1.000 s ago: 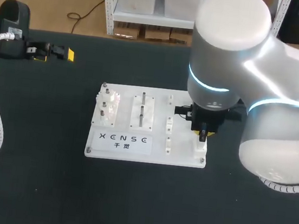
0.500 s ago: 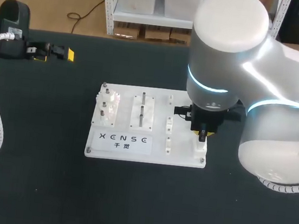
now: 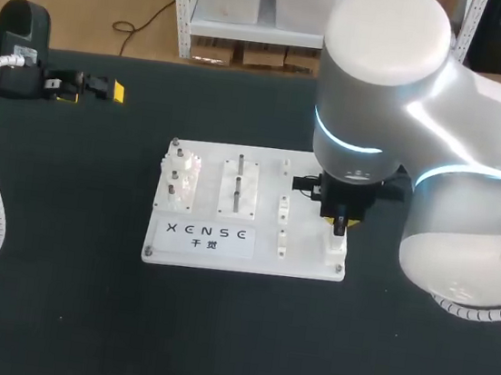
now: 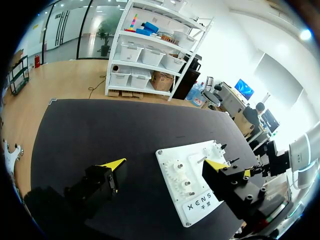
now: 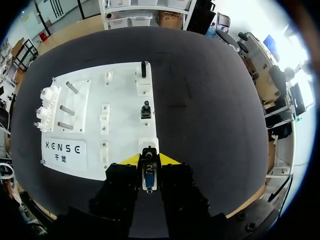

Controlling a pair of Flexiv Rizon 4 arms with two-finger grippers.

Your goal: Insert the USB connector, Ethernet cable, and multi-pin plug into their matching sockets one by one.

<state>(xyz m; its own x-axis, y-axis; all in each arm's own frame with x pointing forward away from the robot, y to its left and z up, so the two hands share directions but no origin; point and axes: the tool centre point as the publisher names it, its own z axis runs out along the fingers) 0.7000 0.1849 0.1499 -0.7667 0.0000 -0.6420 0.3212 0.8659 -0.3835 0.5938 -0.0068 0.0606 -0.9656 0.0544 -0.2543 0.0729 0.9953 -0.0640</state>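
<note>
Left gripper (image 4: 165, 164) spread and empty; right gripper (image 5: 149, 160) pinching the multi-pin plug (image 5: 149, 178).
Ahead of the left gripper's wide-open fingers lies the white board (image 4: 169, 161), well apart from it. The right gripper's yellow tips clamp the plug from both sides, its tip at a white socket (image 5: 148, 145); I cannot tell if it is seated. Ahead, a dark connector (image 5: 145, 110) stands in a socket, with a second dark connector (image 5: 143, 70) beyond. The right arm (image 3: 438, 147) bends over the board, wrist pointing down.
</note>
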